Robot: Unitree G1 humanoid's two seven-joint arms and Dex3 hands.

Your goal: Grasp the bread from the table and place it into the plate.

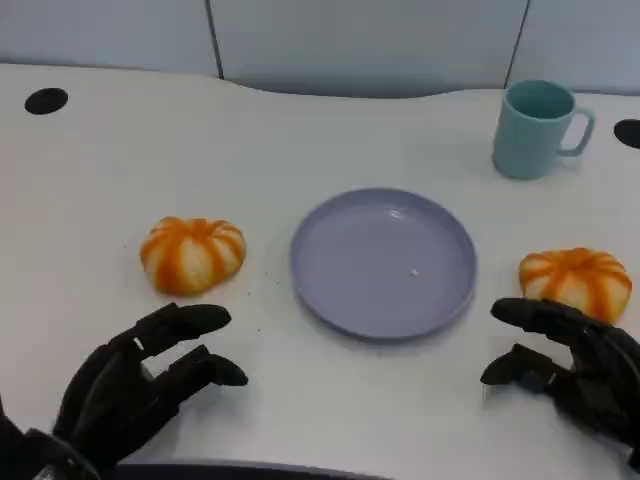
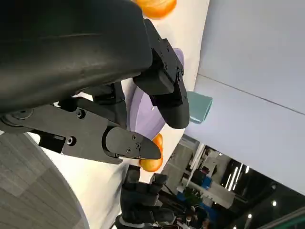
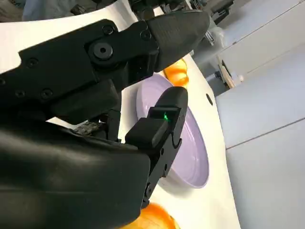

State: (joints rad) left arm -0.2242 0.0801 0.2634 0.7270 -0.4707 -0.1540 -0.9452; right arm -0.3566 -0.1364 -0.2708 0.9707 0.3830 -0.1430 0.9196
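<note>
A lavender plate [image 1: 383, 262] sits at the middle of the white table [image 1: 120, 160], and nothing lies in it apart from a tiny pale speck near its centre. At about 1 o'clock from the plate, well apart from it, stands a teal mug [image 1: 535, 128] with its handle turned to 3 o'clock; what it holds cannot be told from the head view. No brand, label or writing can be read on any of these things.

Two orange-and-white striped bread rolls lie on the table, outside the plate. The left bread roll [image 1: 192, 254] is at 9 o'clock from the plate, near its rim but apart from it. The right bread roll [image 1: 575, 281] is at 3 o'clock from the plate, also clear of the rim.

The left hand [image 1: 140, 385] hovers above the table at 7 o'clock from the plate, fingers apart and holding nothing; the left bread roll lies at 12 o'clock from it, near the fingertips yet not touched. The right hand [image 1: 570, 360] is at 4 o'clock from the plate, fingers spread and empty; the right bread roll lies just beyond it at 12 o'clock, close to the upper finger.
</note>
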